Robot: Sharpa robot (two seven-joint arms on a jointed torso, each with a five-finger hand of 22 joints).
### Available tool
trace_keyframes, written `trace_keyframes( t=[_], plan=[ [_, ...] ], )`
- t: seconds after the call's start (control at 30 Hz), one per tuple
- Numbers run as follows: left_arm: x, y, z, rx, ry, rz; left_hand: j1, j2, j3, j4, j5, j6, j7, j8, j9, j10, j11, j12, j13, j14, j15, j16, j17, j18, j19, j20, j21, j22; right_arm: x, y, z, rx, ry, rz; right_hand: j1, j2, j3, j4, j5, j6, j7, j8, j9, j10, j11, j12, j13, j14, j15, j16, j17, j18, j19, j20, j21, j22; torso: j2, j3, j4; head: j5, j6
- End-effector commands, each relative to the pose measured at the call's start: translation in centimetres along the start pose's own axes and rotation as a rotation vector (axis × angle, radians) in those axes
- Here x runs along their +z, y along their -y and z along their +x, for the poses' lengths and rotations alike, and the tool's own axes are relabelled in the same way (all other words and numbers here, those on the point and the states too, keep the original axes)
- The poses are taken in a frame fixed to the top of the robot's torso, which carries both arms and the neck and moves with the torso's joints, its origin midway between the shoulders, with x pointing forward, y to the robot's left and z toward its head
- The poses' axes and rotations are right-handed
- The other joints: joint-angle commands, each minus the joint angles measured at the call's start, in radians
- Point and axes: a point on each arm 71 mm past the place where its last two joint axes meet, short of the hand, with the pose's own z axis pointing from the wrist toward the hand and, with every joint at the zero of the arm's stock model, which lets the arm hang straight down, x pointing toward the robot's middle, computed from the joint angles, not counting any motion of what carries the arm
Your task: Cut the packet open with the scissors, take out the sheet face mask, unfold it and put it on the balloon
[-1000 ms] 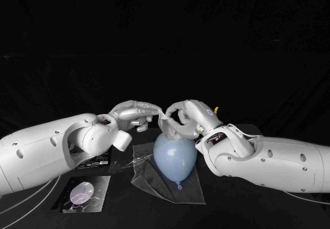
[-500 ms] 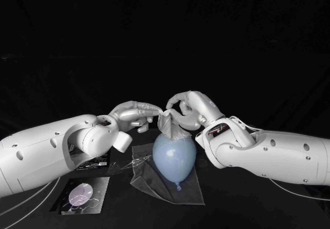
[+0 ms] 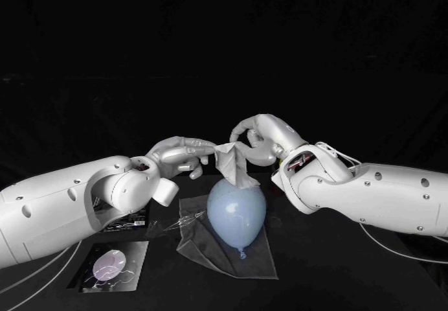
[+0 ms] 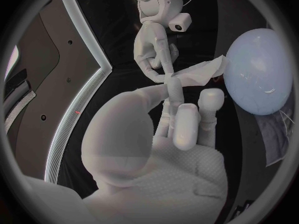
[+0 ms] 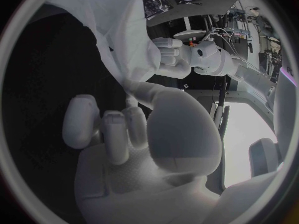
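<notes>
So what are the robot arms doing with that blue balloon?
The left robot hand and the right robot hand both pinch a bunched-up white sheet mask right over the blue balloon, which lies on a dark grey cloth on the table. The mask is not spread over the balloon yet.

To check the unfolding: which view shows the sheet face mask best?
Head view: the sheet face mask hangs bunched between left hand and right hand, above the balloon. Left wrist view: a pinched strip; right wrist view: a close part.
</notes>
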Motion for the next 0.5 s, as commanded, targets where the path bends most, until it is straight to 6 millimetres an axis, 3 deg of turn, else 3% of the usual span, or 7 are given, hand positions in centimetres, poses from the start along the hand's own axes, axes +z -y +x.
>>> trace_keyframes(
  t=[0.03,0.2,0.23,0.3,0.4,0.5],
  plan=[
    [0.1,0.3,-0.1,-0.018,0.018,0.022,-0.010,-0.019,-0.015,0.011,-0.004,-0.029,0.020,-0.026,-0.023,-0.069,0.019,-0.019,-0.010,-0.035,0.015,-0.027,-0.070,0.022,-0.052,0.016,-0.049,-0.065,0.2,0.0,0.3,-0.023,-0.078,-0.014,-0.009,0.002,0.005,-0.003,-0.005,0.003,0.001,0.003,0.001,0.058,0.002,-0.003,0.175,0.097,0.008,0.006,0.230,-0.010,0.000,0.000,0.001,0.167,-0.001,-0.0003,-0.0005,-0.004,0.004],
    [0.1,0.2,-0.2,-0.011,0.025,0.010,-0.021,-0.035,-0.062,0.045,-0.007,-0.057,0.037,-0.038,-0.044,-0.192,0.042,-0.075,-0.054,-0.152,0.041,-0.103,-0.264,0.058,-0.210,0.045,-0.199,-0.249,0.5,0.0,0.3,-0.031,-0.083,-0.011,-0.009,0.002,0.005,-0.003,-0.005,0.003,0.001,0.003,0.001,0.058,0.002,-0.003,0.175,0.098,0.008,0.007,0.231,-0.011,0.000,0.000,0.002,0.168,-0.001,0.0002,0.0008,-0.006,0.005],
    [0.1,0.2,-0.3,-0.007,0.026,0.007,-0.024,-0.037,-0.069,0.052,-0.007,-0.064,0.039,-0.039,-0.046,-0.212,0.045,-0.087,-0.063,-0.171,0.045,-0.114,-0.292,0.057,-0.216,0.049,-0.205,-0.251,0.6,0.0,0.3,-0.031,-0.083,-0.010,-0.009,0.002,0.005,-0.003,-0.005,0.003,0.001,0.003,0.001,0.058,0.002,-0.003,0.175,0.098,0.008,0.007,0.231,-0.011,0.000,0.000,0.002,0.168,0.000,0.0002,0.0007,-0.006,0.006],
    [0.1,0.2,-0.4,-0.001,0.033,0.002,-0.047,-0.047,-0.108,0.087,-0.009,-0.093,0.046,-0.040,-0.056,-0.276,0.062,-0.125,-0.096,-0.267,0.063,-0.164,-0.417,0.055,-0.247,0.065,-0.238,-0.266,0.6,-0.1,0.3,-0.032,-0.082,-0.010,-0.009,0.002,0.005,-0.004,-0.005,0.003,0.001,0.003,0.001,0.058,0.002,-0.003,0.176,0.098,0.009,0.008,0.233,-0.011,0.000,0.000,0.002,0.168,0.001,0.0000,0.0004,-0.006,0.006],
    [0.2,0.1,-0.7,0.022,0.053,-0.001,-0.058,-0.055,-0.155,0.129,-0.013,-0.109,0.052,-0.026,-0.065,-0.322,0.075,-0.150,-0.131,-0.355,0.077,-0.195,-0.519,0.056,-0.268,0.083,-0.272,-0.283,0.7,-0.1,0.3,-0.032,-0.080,-0.008,-0.009,0.002,0.005,-0.004,-0.005,0.003,0.001,0.003,0.001,0.058,0.002,-0.001,0.176,0.098,0.009,0.008,0.234,-0.011,0.001,0.000,0.005,0.168,0.001,-0.0002,-0.0003,-0.005,0.006],
    [0.2,0.1,-1.1,0.066,0.085,0.002,-0.058,-0.063,-0.198,0.161,-0.019,-0.126,0.059,-0.017,-0.074,-0.362,0.086,-0.165,-0.156,-0.398,0.087,-0.203,-0.547,0.057,-0.282,0.094,-0.299,-0.297,0.7,-0.1,0.2,-0.031,-0.077,-0.007,-0.008,0.002,0.005,-0.005,-0.004,0.003,0.001,0.003,0.001,0.059,0.002,-0.001,0.177,0.098,0.009,0.009,0.234,-0.011,0.001,0.000,0.005,0.168,0.002,-0.0003,0.0000,-0.006,0.005]
  ],
)
